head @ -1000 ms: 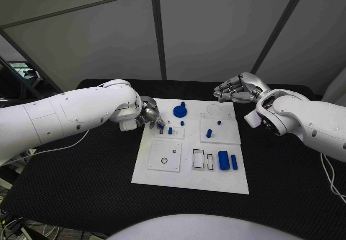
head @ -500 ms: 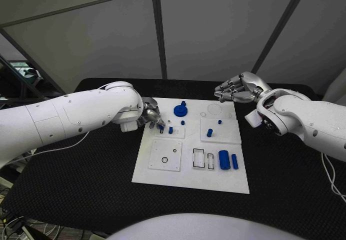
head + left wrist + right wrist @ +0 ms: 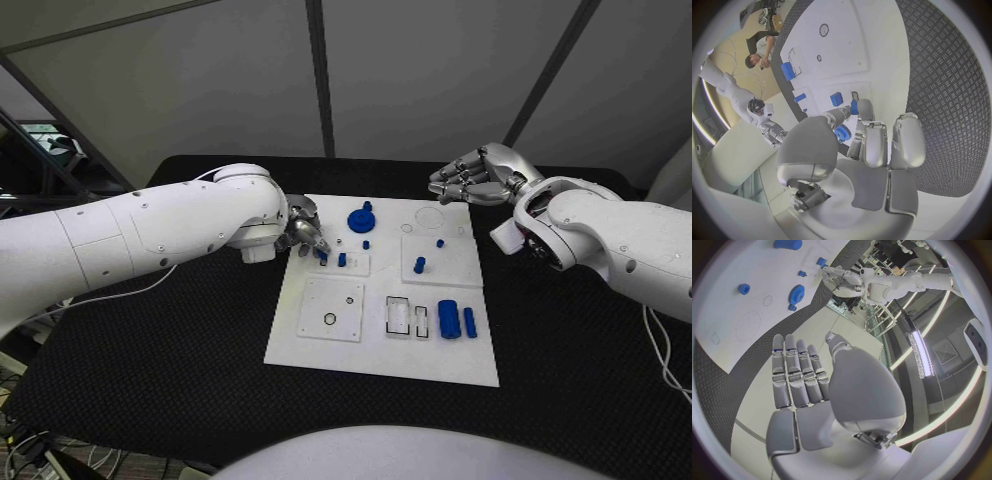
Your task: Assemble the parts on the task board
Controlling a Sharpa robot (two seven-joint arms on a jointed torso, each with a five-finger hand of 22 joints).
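Left hand (image 3: 861,150) fingertips pinch a blue part (image 3: 854,107), seen from the wrist.

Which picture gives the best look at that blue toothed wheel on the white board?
The head view: the blue gear sits unobstructed at the task board's far end, seen from above. The right wrist view shows it clearly too, but small and bent by the lens. In the left wrist view, only part of the gear shows, teeth included, between the left hand's thumb and fingers.

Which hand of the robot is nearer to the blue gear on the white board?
Left. The left hand is at the board's left edge, just beside the blue gear. The right hand hovers beyond the far right corner of the task board, farther away.
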